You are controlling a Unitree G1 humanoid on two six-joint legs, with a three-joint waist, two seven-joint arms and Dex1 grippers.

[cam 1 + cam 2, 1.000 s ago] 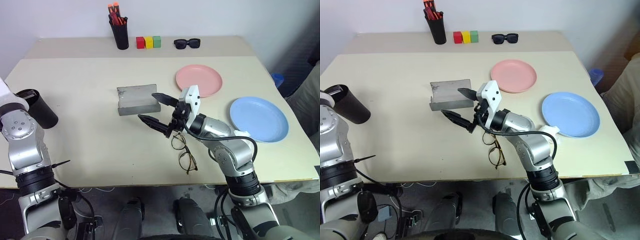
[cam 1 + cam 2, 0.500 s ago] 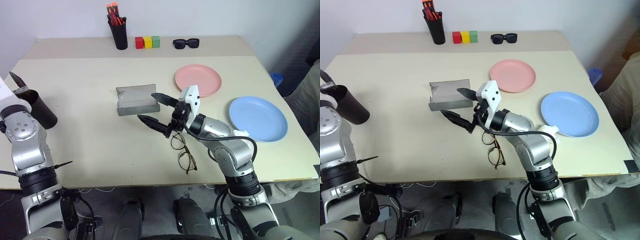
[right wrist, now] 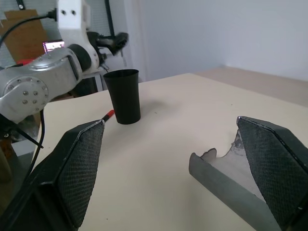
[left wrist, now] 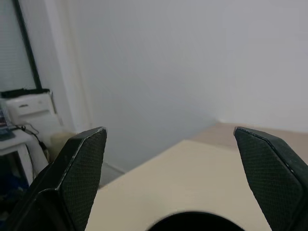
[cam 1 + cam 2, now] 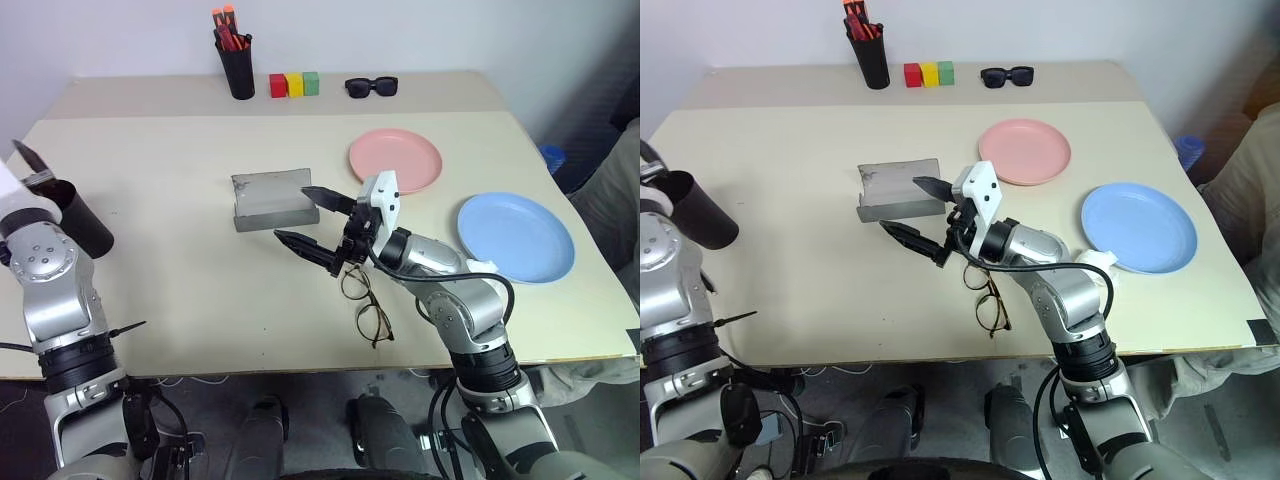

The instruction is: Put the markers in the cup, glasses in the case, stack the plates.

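I see left pincer (image 4: pixel 168 178) wide above cup (image 5: pixel 78 216); right pincer (image 5: pixel 310 220) wide, empty, between case (image 5: pixel 272 198) and glasses (image 5: pixel 366 303) on worktop (image 5: pixel 180 280)

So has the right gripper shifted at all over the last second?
No. The right gripper hangs open in the same spot, just in front of the grey case and above the glasses, exactly as a second ago.

Both end effectors (image 5: pixel 315 221) (image 4: pixel 171 178) agape
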